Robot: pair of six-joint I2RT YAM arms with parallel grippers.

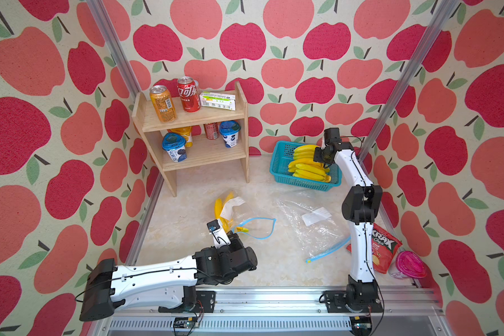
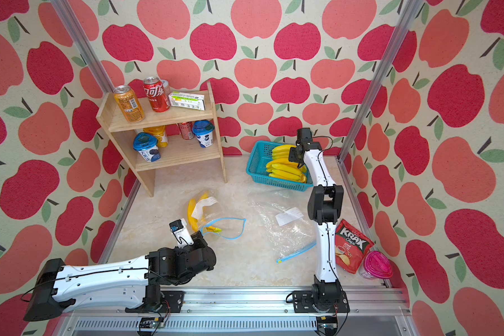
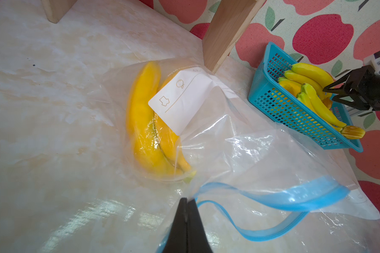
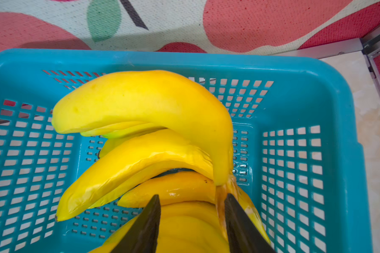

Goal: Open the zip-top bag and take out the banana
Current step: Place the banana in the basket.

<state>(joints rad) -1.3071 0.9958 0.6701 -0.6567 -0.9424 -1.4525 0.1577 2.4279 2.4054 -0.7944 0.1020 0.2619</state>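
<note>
Left gripper (image 3: 187, 203): jaws pressed together on the bag (image 3: 239, 153), pinching the film at a corner just beside the blue zip (image 3: 283, 197).
Right gripper (image 4: 192, 196): jaws apart over the basket (image 4: 184, 59), gripping nothing; the stem of the bunch (image 4: 151, 98) lying there touches the inner face of one finger.
Banana (image 3: 143, 122): inside the bag on the table (image 1: 259, 270), partly under the white label (image 3: 180, 103), its greenish end pointing toward the mouth.
Zip: undone, its two strips bowed apart in a loop.
Second bag (image 1: 312, 224): flat and apparently empty, near the right arm, right beside the work.
Step, as I judge it: mouth is open; extraction is left to do.
Left's job: hold the pinch firm and raise the corner a little so the mouth gapes rather than sags.
Right's job: come across low, jaws wide, and enter through the zip loop.
Grasp: take the end nearest the mouth, not the middle.
Pull: draw out along the bag, away from the left pinch.
Risk: film caught between jaws and fruit would drag the whole bag.
</note>
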